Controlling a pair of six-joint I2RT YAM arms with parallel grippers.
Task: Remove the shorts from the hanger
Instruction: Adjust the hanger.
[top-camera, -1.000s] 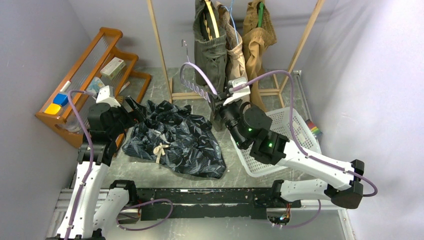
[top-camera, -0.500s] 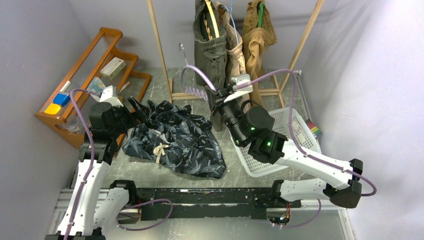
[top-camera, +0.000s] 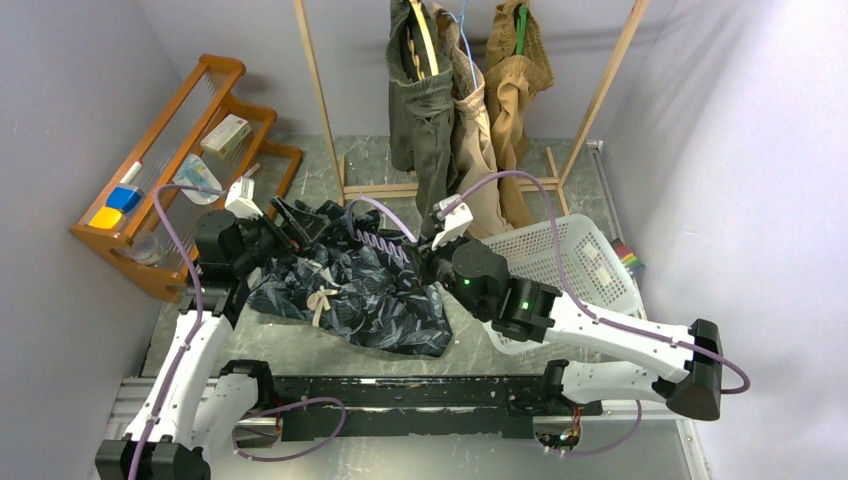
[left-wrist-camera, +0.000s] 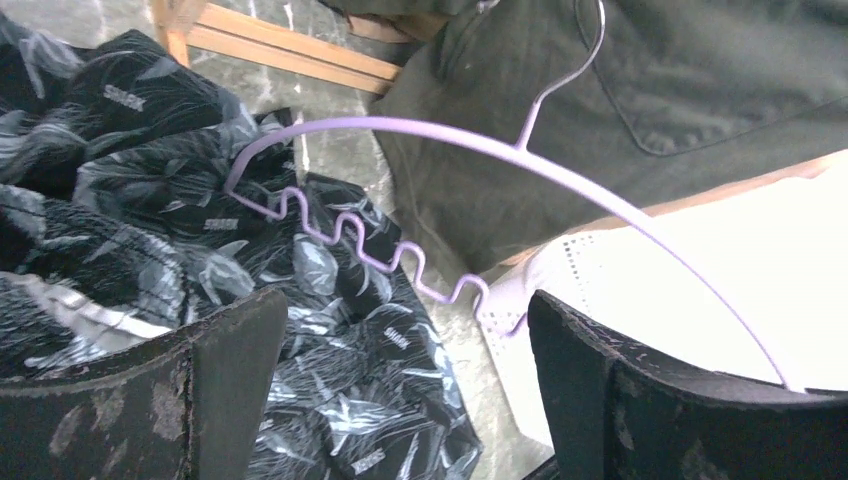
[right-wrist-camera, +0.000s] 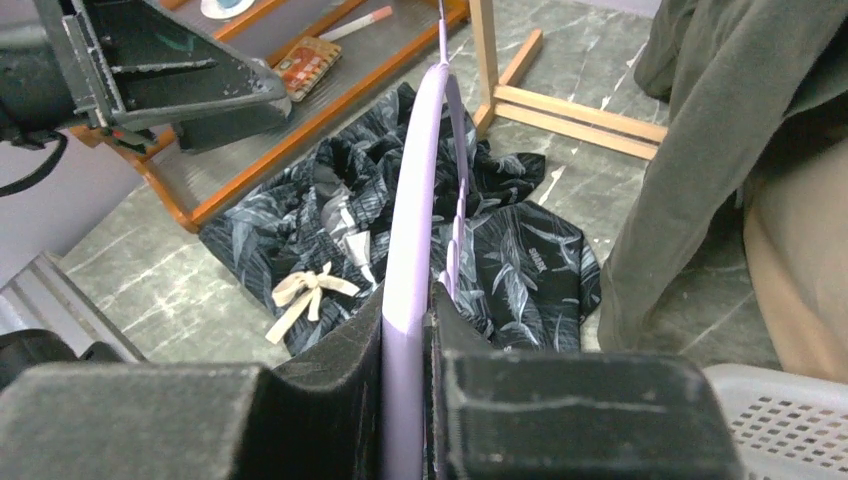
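1. Bench (top-camera: 300, 352): grey marbled surface. Our landmark lies on it: the navy shorts (top-camera: 372, 292), leaf-printed, crumpled flat and off the hanger, with a pale drawstring bow (top-camera: 320, 300) on their near-left part.

2. Right gripper (top-camera: 430, 258): at the right edge of the navy shorts, well above them. We record it closed narrow on the lavender hanger (top-camera: 385, 243). In the right wrist view the gripper (right-wrist-camera: 405, 300) pinches the hanger's (right-wrist-camera: 412, 190) arc edge-on, with the navy shorts (right-wrist-camera: 340, 230) spread below and beyond it.

3. Hanger: hangs over the far half of the navy shorts, wavy bar towards the left arm. We cannot tell whether it touches the cloth.

4. Left gripper (top-camera: 300, 218): at the far-left edge of the navy shorts, jaws wide, holding nothing. In the left wrist view the gripper (left-wrist-camera: 405, 310) frames the hanger (left-wrist-camera: 420, 125) beyond its fingers, apart from it, with the navy shorts (left-wrist-camera: 120, 200) under and left of it.

5. White basket (top-camera: 585, 262): right of the navy shorts.

6. Beyond the navy shorts, hung on the wooden rack (top-camera: 318, 100): olive shorts (top-camera: 420, 110), beige shorts (top-camera: 476, 130), tan-brown shorts (top-camera: 515, 80), side by side, well apart from the left gripper only.

7. Orange wooden shelf (top-camera: 190, 110): far left of the navy shorts, carrying small items.
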